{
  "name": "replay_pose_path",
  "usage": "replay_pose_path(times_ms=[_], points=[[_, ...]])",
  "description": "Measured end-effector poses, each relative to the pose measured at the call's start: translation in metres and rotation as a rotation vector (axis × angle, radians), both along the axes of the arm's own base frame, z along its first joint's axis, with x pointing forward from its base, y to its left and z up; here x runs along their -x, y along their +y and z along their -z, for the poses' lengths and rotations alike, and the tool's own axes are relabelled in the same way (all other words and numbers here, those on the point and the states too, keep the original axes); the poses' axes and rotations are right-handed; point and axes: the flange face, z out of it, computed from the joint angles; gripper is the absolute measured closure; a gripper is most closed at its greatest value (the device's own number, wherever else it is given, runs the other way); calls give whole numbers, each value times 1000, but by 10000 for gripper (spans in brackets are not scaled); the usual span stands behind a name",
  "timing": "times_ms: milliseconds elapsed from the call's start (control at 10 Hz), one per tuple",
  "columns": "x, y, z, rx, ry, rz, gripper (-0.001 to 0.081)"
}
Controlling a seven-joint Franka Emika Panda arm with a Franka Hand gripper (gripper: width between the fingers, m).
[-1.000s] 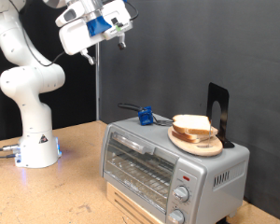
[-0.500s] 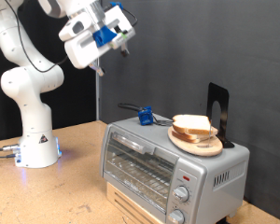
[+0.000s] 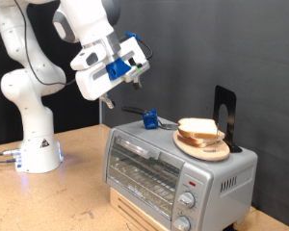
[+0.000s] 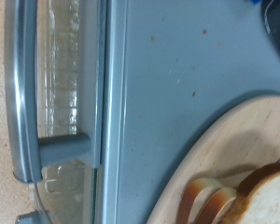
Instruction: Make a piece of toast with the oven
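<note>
The gripper (image 3: 135, 64) hangs in free air, above the oven (image 3: 178, 168) and offset toward the exterior view's left of it. Nothing sits between its fingers. The fingers are apart; the exterior view shows them separated, and the wrist view does not show them at all.

Directly below the gripper lies the oven's flat silver top (image 4: 177, 75), which fills most of the wrist view. This indicates that the hand is pointed down at the oven roof, not at the door front.

Beside that surface the wrist view shows the door handle (image 4: 23, 93) and the glass door (image 4: 70, 65). The door is closed, so the oven is judged not yet prepared to receive bread.

Further from the gripper, toward the exterior view's right, a round wooden plate (image 3: 202, 146) rests on the oven top. Two slices of bread lie stacked on the plate, apart from the gripper. The bread looks pale; it is judged not yet toasted. The plate serves as a staging position within reach of the arm.

A small blue object (image 3: 150, 120) sits at the rear of the oven top, below the gripper. Its purpose cannot be determined.

Two round knobs (image 3: 188, 200) occupy the front panel. No brand, label or legible writing is visible in either view.
</note>
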Motion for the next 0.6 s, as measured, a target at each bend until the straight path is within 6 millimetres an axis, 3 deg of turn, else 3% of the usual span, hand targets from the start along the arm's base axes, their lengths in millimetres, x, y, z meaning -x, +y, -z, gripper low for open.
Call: replay_pose_path(times_ms=[300, 600], points=[[-10, 2, 5, -13, -42, 92, -3], [-4, 0, 13, 35, 10, 17, -3]])
